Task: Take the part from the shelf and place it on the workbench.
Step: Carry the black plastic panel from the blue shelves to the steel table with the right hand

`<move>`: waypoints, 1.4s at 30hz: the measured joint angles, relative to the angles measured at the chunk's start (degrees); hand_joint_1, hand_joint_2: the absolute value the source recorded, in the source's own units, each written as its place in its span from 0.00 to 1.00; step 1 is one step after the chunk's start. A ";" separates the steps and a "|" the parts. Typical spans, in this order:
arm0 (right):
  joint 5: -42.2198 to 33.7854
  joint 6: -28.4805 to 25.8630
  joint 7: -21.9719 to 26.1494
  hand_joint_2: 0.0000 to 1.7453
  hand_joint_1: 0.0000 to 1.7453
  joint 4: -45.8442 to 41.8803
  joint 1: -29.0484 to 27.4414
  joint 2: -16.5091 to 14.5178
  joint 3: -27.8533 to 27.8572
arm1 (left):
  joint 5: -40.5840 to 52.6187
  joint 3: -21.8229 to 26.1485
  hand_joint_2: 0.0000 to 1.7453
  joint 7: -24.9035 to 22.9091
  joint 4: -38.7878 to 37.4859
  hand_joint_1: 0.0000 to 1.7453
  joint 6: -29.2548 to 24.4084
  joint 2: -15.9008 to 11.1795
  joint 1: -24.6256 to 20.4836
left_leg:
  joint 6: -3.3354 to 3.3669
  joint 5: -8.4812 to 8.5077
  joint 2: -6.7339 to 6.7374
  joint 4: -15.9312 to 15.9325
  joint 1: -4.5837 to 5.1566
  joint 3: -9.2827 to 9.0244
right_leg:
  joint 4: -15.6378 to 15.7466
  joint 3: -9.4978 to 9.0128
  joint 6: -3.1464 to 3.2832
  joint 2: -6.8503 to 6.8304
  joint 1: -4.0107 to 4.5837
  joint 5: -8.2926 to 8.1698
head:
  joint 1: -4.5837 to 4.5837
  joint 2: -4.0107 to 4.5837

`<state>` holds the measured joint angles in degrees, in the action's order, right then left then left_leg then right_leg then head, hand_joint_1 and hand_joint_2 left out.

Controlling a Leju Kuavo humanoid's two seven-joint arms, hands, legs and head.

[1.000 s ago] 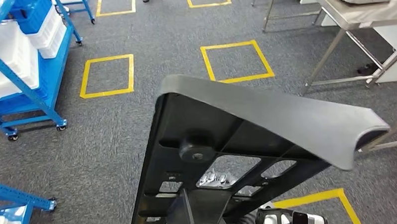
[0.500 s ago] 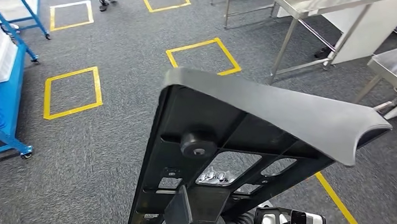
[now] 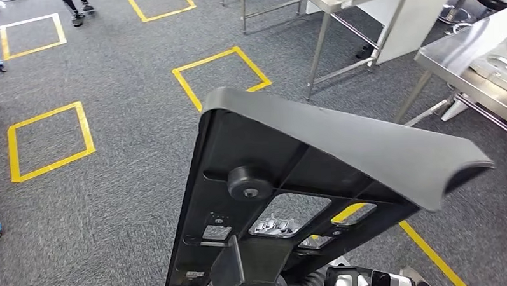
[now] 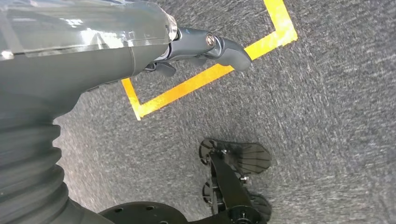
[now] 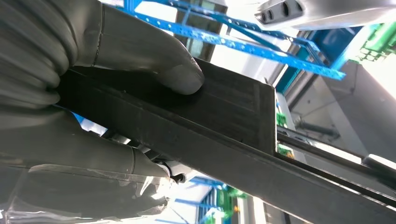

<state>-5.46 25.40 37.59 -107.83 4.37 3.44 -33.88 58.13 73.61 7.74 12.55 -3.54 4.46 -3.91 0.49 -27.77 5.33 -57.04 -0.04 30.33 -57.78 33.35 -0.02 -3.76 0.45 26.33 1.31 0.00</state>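
We carried the black part [image 3: 315, 172] clamped in our right hand [image 5: 93, 93], thumb pressed on its flat edge, raised over the grey carpet [image 3: 113, 205] left of the steel workbench [image 3: 470, 53]. Our left hand [image 4: 205, 46] hung empty, fingers loosely curled.

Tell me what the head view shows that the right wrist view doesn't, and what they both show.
Head view alone: the whole black part with its round boss and cut-outs, grey carpet with yellow tape squares, steel workbenches ahead on the right, and a person's feet far off. Right wrist view alone: the right hand gripping the part's edge, thumb pressed on its flat face, with blue shelving behind. Both share the black part itself, carried and not yet set on a workbench.
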 joint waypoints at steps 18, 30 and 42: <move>-0.50 1.39 0.00 1.00 1.00 0.37 1.02 -1.62 0.31 | -1.39 0.36 1.00 -1.08 0.01 0.00 -0.45 -0.37 -0.34 | -0.85 0.08 -7.94 -1.15 -1.36 0.96 | -0.80 1.02 -0.93 10.68 -1.07 -0.52 | 0.00 0.00; -2.17 1.14 0.00 1.00 1.00 2.86 3.92 -2.10 -0.21 | -2.13 1.47 1.00 -0.96 0.00 0.00 -1.09 -0.25 -0.42 | -0.40 -0.07 -0.11 -0.63 -0.47 0.50 | -0.81 0.35 -0.25 -0.37 -0.05 -0.05 | -0.01 0.00; -2.91 -0.12 -0.01 1.00 1.00 2.97 4.26 -2.58 -0.63 | -0.99 1.49 1.00 -0.90 0.00 0.00 -0.57 -0.22 -0.27 | -2.34 -3.27 -5.48 -11.77 -0.84 6.20 | 0.56 -0.40 1.56 7.96 -0.60 -0.72 | 0.00 0.00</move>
<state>-8.37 25.28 37.59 -104.85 8.64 0.85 -34.51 57.14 75.10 6.84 12.55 -4.11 4.24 -4.18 -1.85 -31.03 -0.15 -68.80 -0.88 36.53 -57.23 32.96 1.54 4.20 -0.15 25.61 1.31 0.00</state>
